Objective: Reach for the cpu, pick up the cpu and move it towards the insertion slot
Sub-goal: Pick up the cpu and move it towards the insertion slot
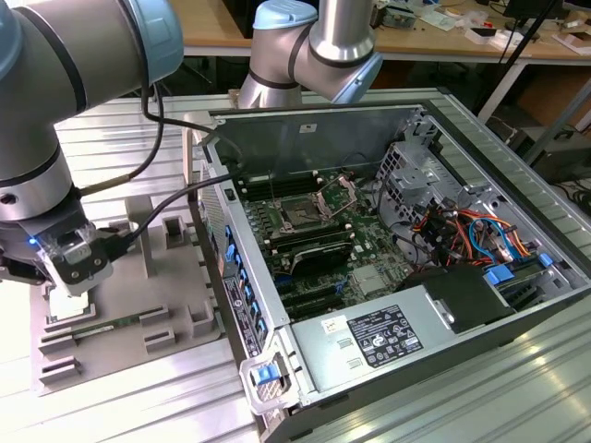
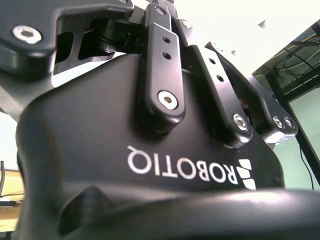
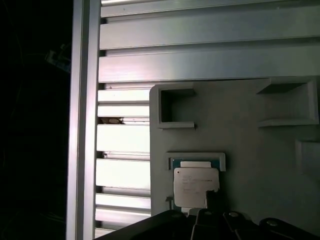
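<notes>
The cpu (image 1: 69, 303) is a small pale square chip lying flat in a recess of the grey plastic tray (image 1: 175, 341) at the exterior view's left. My gripper (image 1: 73, 286) hangs directly over it, very close to its top. In the first wrist view the cpu (image 3: 196, 186) sits in its tray (image 3: 245, 145) pocket, with the dark gripper (image 3: 216, 202) overlapping its corner. The second wrist view is taken up by the gripper's black housing (image 2: 165, 170). The insertion slot (image 1: 301, 217), a dark socket with its shiny bracket raised, lies inside the open computer case.
The open computer case (image 1: 388, 120) stands to the exterior view's right of the tray, its side wall (image 1: 235, 277) between them. Inside are a power supply (image 1: 379, 337), coloured cables (image 1: 466, 235) and memory slots (image 1: 319, 249). Tray blocks (image 1: 175, 231) rise nearby. The ribbed aluminium table (image 3: 200, 60) surrounds all.
</notes>
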You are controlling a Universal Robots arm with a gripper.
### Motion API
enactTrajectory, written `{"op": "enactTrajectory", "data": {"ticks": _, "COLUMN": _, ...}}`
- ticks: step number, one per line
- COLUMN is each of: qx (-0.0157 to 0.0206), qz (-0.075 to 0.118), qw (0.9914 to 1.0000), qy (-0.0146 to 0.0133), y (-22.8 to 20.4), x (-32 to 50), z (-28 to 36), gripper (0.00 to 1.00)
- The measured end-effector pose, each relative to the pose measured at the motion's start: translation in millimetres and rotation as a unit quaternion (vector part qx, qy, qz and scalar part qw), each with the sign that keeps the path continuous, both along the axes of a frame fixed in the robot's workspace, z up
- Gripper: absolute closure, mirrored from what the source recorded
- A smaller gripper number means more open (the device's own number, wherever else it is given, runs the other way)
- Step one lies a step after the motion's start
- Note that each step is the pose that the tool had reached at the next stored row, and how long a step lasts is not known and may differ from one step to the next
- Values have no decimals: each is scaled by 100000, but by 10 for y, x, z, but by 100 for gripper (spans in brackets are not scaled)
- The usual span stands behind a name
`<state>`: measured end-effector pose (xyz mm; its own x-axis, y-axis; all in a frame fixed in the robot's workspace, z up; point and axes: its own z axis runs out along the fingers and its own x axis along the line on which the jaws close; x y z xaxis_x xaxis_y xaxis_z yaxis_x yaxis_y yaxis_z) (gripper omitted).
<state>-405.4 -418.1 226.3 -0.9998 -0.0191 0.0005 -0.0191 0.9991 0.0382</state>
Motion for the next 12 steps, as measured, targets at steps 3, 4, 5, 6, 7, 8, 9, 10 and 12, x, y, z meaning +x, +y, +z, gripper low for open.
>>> {"op": "enactTrajectory", "data": {"ticks": 3, "qx": 0, "qz": 0, "qw": 100000, "qy": 1, "y": -16, "x": -9, "z": -19, "gripper": 89}}
{"op": "enactTrajectory", "data": {"ticks": 4, "qx": -1, "qz": -2, "qw": 100000, "qy": 2, "y": -17, "x": -9, "z": -20, "gripper": 89}}
{"op": "enactTrajectory", "data": {"ticks": 5, "qx": -2, "qz": -2, "qw": 100000, "qy": 3, "y": -19, "x": -10, "z": -22, "gripper": 89}}
{"op": "enactTrajectory", "data": {"ticks": 6, "qx": 2, "qz": -1, "qw": 100000, "qy": -1, "y": -20, "x": -10, "z": -24, "gripper": 89}}
{"op": "enactTrajectory", "data": {"ticks": 7, "qx": 1, "qz": -3, "qw": 100000, "qy": -1, "y": -21, "x": -11, "z": -25, "gripper": 89}}
{"op": "enactTrajectory", "data": {"ticks": 8, "qx": 1, "qz": 0, "qw": 100000, "qy": 1, "y": -22, "x": -11, "z": -26, "gripper": 89}}
{"op": "enactTrajectory", "data": {"ticks": 9, "qx": -1, "qz": -3, "qw": 100000, "qy": 2, "y": -23, "x": -11, "z": -27, "gripper": 89}}
{"op": "enactTrajectory", "data": {"ticks": 10, "qx": -2, "qz": -1, "qw": 100000, "qy": 3, "y": -24, "x": -12, "z": -29, "gripper": 89}}
{"op": "enactTrajectory", "data": {"ticks": 12, "qx": 3, "qz": -2, "qw": 100000, "qy": 0, "y": -27, "x": -12, "z": -32, "gripper": 89}}
